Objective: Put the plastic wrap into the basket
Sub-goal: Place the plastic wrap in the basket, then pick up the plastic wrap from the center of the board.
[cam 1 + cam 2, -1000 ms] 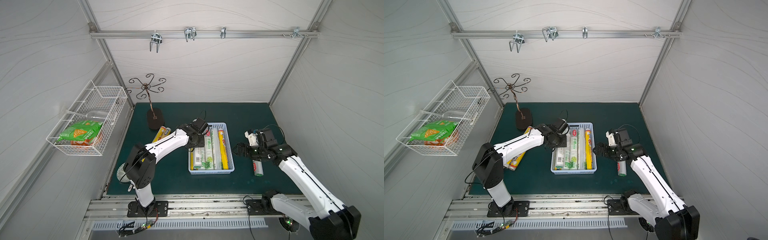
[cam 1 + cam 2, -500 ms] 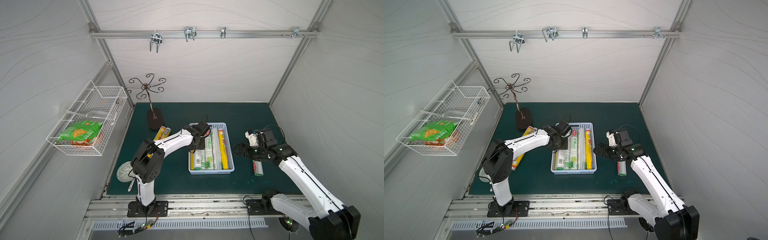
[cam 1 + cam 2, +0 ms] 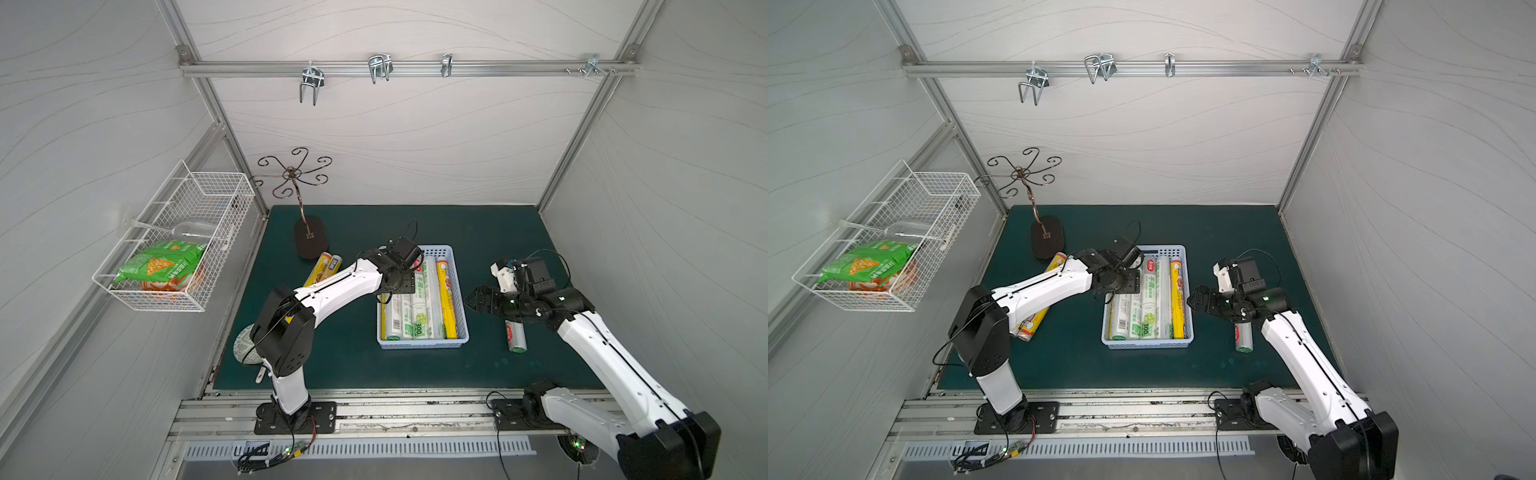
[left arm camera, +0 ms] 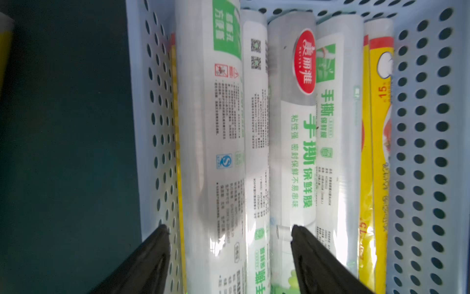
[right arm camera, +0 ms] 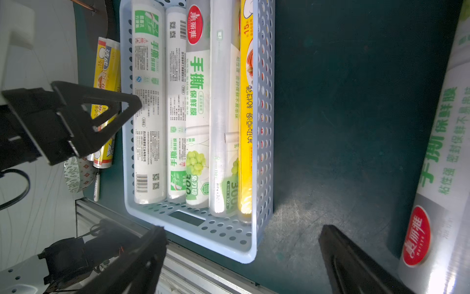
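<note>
In both top views most plastic wrap (image 3: 420, 309) lay lengthwise in the basket (image 3: 422, 343); yellow rolls (image 3: 323, 268) and one white roll (image 3: 516, 337) lay outside on the bench (image 3: 353, 365). In the left wrist view the left tool (image 4: 229, 229) stood apart, straddling a roll already in the basket; it would best rise straight. In the right wrist view the right tool (image 5: 241, 236) gaped empty, the white roll just beside it.

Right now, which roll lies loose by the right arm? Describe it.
From the pale-blue basket mid-mat, look toward the right gripper. One roll lies alone under that arm: white-silvery with a red logo, unlike the yellow pair on the basket's far side.
</note>
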Tool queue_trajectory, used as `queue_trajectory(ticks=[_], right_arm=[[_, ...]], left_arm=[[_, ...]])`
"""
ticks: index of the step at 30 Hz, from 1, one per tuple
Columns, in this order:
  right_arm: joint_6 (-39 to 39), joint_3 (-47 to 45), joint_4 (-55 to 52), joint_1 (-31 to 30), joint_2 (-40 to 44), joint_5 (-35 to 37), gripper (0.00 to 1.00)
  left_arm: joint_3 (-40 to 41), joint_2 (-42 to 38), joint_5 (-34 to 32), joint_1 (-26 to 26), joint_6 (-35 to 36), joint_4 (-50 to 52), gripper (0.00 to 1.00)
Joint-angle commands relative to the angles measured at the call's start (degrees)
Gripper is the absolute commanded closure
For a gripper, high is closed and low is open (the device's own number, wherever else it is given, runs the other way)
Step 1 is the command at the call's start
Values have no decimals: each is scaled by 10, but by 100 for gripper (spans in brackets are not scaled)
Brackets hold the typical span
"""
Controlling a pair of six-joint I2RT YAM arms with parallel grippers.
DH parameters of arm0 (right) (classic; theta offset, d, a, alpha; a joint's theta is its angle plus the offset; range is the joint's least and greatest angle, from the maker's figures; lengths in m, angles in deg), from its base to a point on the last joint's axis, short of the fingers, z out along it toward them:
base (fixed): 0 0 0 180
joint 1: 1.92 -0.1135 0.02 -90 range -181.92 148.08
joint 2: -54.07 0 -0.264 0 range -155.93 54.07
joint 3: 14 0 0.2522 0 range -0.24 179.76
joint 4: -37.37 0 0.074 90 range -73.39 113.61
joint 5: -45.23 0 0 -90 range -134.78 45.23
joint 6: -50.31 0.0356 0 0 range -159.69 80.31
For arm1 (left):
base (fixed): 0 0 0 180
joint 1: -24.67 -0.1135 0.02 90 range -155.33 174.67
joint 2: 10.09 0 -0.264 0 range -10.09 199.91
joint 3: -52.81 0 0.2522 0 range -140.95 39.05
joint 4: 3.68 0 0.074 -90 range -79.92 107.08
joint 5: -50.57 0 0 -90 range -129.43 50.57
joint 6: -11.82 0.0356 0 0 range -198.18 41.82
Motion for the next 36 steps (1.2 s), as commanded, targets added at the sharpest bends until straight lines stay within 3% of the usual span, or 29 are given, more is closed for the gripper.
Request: queue_trajectory(ticks=[1,10,15,22,31,36], right_arm=[[-9,8,-18,4,-2,5,1],[-13,16,-27,11,0,19,1],[-19,20,-36,17,-1,43,1],[-25,41,-54,23,-13,140,1],[-50,70,-53,26,-75,269,1],[-46,60,-30,46,-102,256,1]], left_arm=[[-16,-34,-19,3,5,-3,21],[12,-103,-18,2,22,-12,22],[52,-166,-49,3,28,-23,15],[115,-263,-117,1,40,-34,1],[156,-336,-161,-7,49,-28,1],[167,-350,-161,-14,53,-25,1]])
